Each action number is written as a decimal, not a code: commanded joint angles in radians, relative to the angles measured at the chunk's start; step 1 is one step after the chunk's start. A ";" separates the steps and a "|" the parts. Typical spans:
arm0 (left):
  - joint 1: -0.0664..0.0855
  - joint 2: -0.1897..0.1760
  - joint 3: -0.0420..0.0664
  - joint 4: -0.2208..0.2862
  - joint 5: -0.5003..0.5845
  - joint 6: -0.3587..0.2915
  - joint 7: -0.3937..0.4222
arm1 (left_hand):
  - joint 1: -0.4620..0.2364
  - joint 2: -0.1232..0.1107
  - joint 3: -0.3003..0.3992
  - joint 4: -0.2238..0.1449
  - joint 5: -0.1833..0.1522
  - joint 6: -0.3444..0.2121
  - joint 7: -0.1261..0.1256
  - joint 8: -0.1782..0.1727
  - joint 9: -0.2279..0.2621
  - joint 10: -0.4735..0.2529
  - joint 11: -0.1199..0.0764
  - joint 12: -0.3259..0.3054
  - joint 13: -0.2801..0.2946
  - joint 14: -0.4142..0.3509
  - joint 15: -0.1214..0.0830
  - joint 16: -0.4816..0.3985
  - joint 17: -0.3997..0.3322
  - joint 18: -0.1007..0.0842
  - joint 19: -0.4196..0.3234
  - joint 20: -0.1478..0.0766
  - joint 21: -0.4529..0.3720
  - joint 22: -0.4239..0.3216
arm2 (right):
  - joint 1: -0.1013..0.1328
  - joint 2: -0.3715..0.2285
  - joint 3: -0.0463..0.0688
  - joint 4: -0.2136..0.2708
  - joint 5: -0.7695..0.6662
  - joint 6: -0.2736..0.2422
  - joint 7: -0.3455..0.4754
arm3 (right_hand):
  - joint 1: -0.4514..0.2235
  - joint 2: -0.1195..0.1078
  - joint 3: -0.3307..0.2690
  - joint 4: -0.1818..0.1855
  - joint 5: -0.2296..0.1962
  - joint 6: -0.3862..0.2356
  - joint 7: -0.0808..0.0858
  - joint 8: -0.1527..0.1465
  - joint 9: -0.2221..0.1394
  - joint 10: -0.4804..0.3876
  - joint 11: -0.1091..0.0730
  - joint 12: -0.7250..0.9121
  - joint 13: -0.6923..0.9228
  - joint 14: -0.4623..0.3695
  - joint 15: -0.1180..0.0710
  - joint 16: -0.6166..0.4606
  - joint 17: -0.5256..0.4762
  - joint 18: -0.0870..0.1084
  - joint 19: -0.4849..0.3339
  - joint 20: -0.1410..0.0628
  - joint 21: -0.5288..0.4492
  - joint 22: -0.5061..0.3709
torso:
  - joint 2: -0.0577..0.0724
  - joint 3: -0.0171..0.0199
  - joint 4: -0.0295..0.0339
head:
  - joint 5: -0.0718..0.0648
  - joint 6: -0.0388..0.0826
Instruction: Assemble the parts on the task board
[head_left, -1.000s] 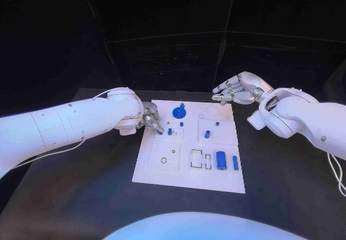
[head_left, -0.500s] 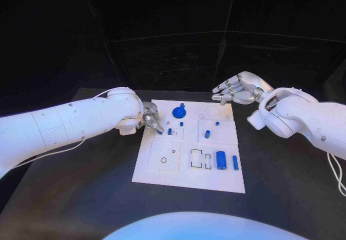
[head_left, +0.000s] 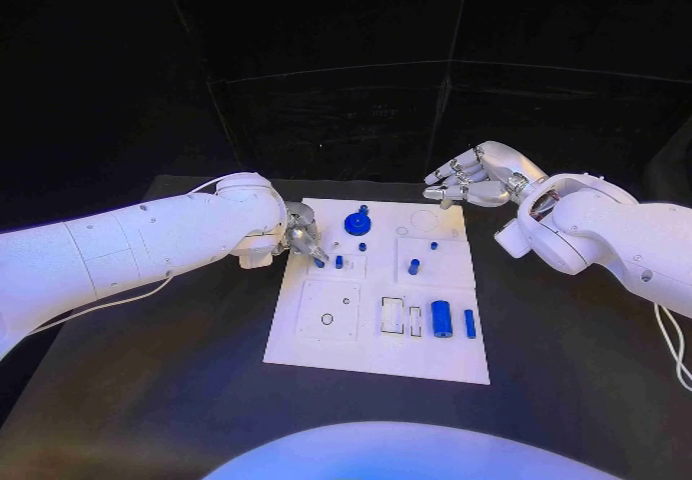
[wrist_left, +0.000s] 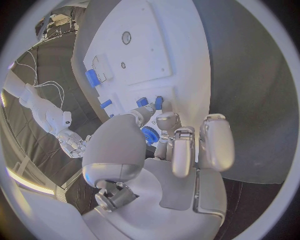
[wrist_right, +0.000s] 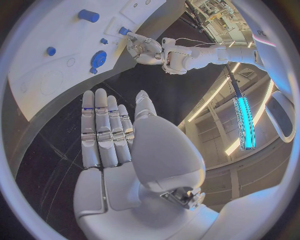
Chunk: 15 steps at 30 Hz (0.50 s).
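The task board (head_left: 378, 345) lay flat at the table's (head_left: 159, 400) centre. It carried one blue gear (head_left: 358, 225), one large blue cylinder (head_left: 441, 319), one slim blue bar (head_left: 470, 323) just beside that cylinder, and several small blue pegs. The left hand (head_left: 299, 240) rested at the board's left edge with fingertips on a small blue part (head_left: 320, 262); its grip could not be determined. The right hand (head_left: 469, 176) hovered beyond the far right corner, fingers extended, holding nothing.

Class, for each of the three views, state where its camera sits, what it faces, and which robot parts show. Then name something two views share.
Head view: from the robot's head, looking down at the task board; both arms, left hand, right hand.
Left wrist view: behind the left hand, facing the board.
Right wrist view: behind the right hand, facing the board.
Shared: the blue gear-like part.
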 joint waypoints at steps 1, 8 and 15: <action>-0.001 0.002 -0.001 -0.004 -0.002 0.027 -0.013 | -0.030 -0.003 -0.020 0.020 -0.002 0.008 0.007 0.005 -0.001 0.003 0.006 0.008 0.002 0.106 -0.008 0.003 0.263 -0.001 0.008 -0.006 0.001 0.001 | 0.002 0.000 0.001 0.002 0.004 0.011 0.011 | -0.003 0.011 -0.005 -0.002 0.003 -0.005 0.001 0.000 0.000 -0.008 -0.002 0.002 -0.001 -0.006 0.003 -0.003 -0.002 0.003 0.000 0.010 -0.004 -0.001 | -0.001 0.0002 -0.0007 | -0.001 0.001; -0.001 0.008 -0.001 -0.015 -0.002 0.025 -0.015 | -0.054 -0.003 -0.059 0.041 -0.001 0.011 0.005 0.010 0.001 0.003 0.006 0.012 0.005 0.106 -0.009 0.003 0.263 -0.002 0.009 -0.007 0.002 0.004 | 0.002 0.000 0.001 0.003 0.006 0.015 0.013 | -0.003 0.011 -0.005 -0.002 0.003 -0.005 0.001 0.000 0.000 -0.008 -0.002 0.002 -0.001 -0.006 0.003 -0.003 -0.002 0.003 0.000 0.010 -0.004 -0.001 | -0.001 0.0001 -0.0012 | -0.002 -0.002; -0.001 0.014 -0.001 -0.027 -0.002 0.020 -0.018 | -0.068 -0.002 -0.089 0.058 -0.001 0.013 0.004 0.015 0.003 0.003 0.005 0.015 0.006 0.106 -0.010 0.003 0.263 -0.002 0.010 -0.008 0.003 0.007 | 0.002 0.001 0.001 0.002 0.009 0.018 0.017 | -0.002 0.011 -0.005 -0.002 0.003 -0.006 0.001 0.000 0.000 -0.008 -0.001 0.002 -0.001 -0.007 0.003 -0.003 -0.002 0.003 0.000 0.010 -0.004 -0.001 | -0.002 0.0001 -0.0021 | -0.004 -0.004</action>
